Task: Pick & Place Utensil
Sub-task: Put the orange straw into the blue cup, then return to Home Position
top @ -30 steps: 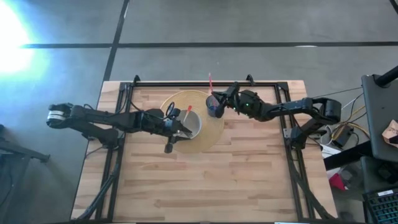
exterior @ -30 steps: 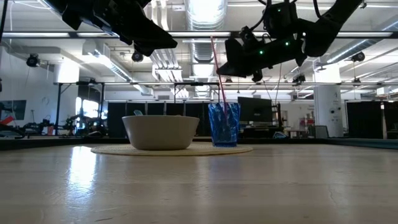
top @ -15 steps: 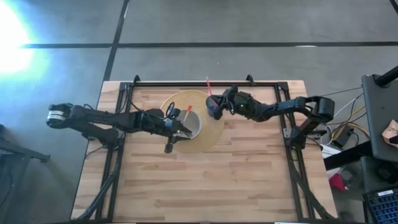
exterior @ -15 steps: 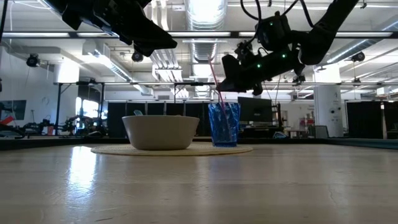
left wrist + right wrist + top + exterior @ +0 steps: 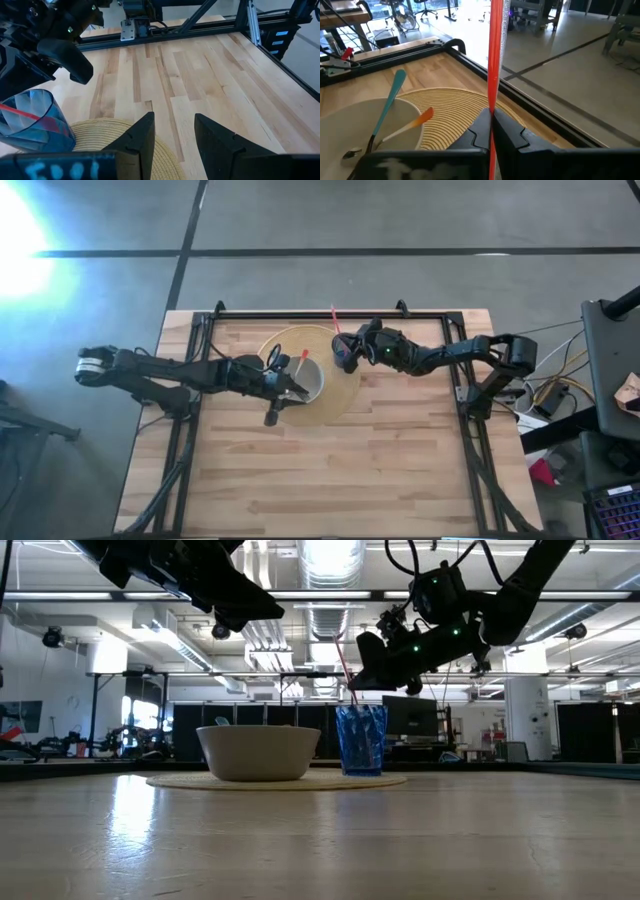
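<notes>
A thin red utensil (image 5: 495, 50) stands in a blue cup (image 5: 360, 740), with my right gripper (image 5: 491, 116) shut on it just above the cup's rim. The cup stands on a round woven mat (image 5: 342, 398) beside a white bowl (image 5: 312, 383). The bowl holds a teal utensil (image 5: 390, 97) and an orange-tipped one (image 5: 417, 120). Over the bowl's left side my left gripper (image 5: 172, 132) is open, with nothing between its fingers. In the left wrist view the cup (image 5: 30, 122) shows the red utensil (image 5: 22, 112) inside it. My right gripper pinches the red utensil's shaft (image 5: 493, 102) between its two fingers, partway along its length. The fingers come from the table's right side, slanting a little downward, and lie across the shaft. The utensil leans slightly, its upper end (image 5: 337, 643) free and its lower end inside the cup.
A black metal frame (image 5: 300, 313) runs along the table's far edge and down both sides. Bare wood lies toward the near edge. To the right of the table are a stand and cables (image 5: 560, 395).
My right gripper has sunk toward the blue cup and tipped a little, keeping its hold on the red utensil. The utensil has gone down with it, deeper into the cup, and now leans more. My left gripper has kept still.
</notes>
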Available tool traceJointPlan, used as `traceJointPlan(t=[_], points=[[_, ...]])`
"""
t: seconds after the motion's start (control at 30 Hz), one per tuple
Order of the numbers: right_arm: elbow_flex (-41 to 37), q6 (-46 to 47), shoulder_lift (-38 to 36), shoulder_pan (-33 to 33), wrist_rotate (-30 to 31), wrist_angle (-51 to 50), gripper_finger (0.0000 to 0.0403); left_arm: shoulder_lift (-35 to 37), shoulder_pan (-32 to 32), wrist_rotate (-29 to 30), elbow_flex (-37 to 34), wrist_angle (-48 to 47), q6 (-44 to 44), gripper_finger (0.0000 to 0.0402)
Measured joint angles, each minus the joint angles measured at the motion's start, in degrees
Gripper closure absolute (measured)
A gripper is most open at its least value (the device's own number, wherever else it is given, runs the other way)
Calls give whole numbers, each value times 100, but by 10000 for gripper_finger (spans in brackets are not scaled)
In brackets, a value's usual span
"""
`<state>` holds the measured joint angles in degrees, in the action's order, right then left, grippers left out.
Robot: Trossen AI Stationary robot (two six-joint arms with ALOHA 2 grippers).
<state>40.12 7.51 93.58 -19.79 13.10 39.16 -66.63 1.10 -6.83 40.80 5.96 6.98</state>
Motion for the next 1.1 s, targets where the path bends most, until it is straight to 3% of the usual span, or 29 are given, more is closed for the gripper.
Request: traceJointPlan(t=[0.27, 0.67, 1.1], points=[[0, 0, -2, 0, 0, -7, 389, 0, 0, 0, 0, -3, 0, 268], [0, 44, -3, 0, 2, -46, 306, 0, 0, 0, 0, -13, -18, 268], [0, 20, -292, 0, 9, -182, 270, 79, 2, 0, 0, -85, -139, 268]])
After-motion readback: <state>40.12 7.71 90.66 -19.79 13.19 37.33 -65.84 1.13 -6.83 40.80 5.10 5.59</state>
